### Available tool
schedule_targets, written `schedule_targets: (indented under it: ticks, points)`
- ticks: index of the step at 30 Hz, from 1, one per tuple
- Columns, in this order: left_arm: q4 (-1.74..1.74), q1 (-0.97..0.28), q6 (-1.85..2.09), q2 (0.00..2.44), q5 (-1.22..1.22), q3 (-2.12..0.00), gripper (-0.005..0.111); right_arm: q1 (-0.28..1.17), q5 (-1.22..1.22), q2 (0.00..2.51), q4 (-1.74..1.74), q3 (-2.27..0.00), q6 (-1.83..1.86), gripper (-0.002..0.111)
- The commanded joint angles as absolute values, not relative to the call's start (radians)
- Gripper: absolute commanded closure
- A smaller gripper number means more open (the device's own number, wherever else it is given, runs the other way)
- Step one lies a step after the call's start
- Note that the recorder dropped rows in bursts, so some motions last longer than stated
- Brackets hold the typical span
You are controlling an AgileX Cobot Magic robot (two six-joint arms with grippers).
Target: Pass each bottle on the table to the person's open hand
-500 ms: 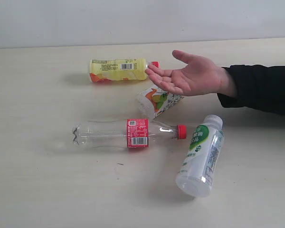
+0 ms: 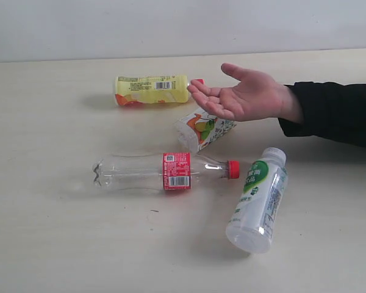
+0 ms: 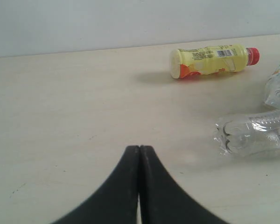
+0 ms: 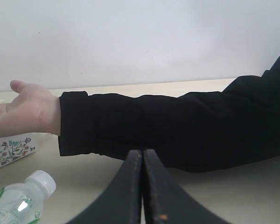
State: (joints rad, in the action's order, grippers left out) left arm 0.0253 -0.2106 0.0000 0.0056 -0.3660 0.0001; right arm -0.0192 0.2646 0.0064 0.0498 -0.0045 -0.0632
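Observation:
Several bottles lie on their sides on the table [image 2: 49, 232]. A clear one with a red label and cap [image 2: 165, 171] is in the middle, a yellow one [image 2: 152, 90] behind it. The white-green labelled bottle [image 2: 258, 200] lies at the right. The fruit-print bottle [image 2: 202, 130] rests partly under the person's open hand [image 2: 244, 94], held palm up. Neither gripper shows in the exterior view. My left gripper [image 3: 139, 148] is shut and empty, short of the clear bottle's base [image 3: 242, 133] and the yellow bottle [image 3: 210, 60]. My right gripper [image 4: 142, 151] is shut and empty, near the black sleeve [image 4: 177, 128].
The person's black-sleeved forearm [image 2: 335, 113] reaches in from the right edge above the table. A pale wall [image 2: 171, 24] runs behind the table's far edge. Bare tabletop [image 3: 60, 116] stretches around the left gripper.
The open hand has shifted very slightly. The bottles have not moved.

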Motion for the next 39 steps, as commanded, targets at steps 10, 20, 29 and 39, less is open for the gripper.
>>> schedule_targets:
  ticks: [10, 20, 29, 39]
  points:
    - [0.025, -0.209, 0.000, 0.000, -0.360, 0.000, 0.107, -0.024, 0.256, 0.000, 0.052, 0.000, -0.065, 0.108]
    - [0.025, -0.209, 0.000, 0.000, -0.360, 0.000, 0.107, -0.024, 0.256, 0.000, 0.052, 0.000, -0.065, 0.108]
    - [0.025, -0.209, 0.000, 0.000, -0.360, 0.000, 0.107, -0.024, 0.259, 0.000, 0.052, 0.000, -0.065, 0.108]
    - [-0.011, -0.209, -0.123, 0.000, 0.182, 0.000, 0.107, -0.024, 0.259, 0.000, 0.052, 0.000, -0.065, 0.108]
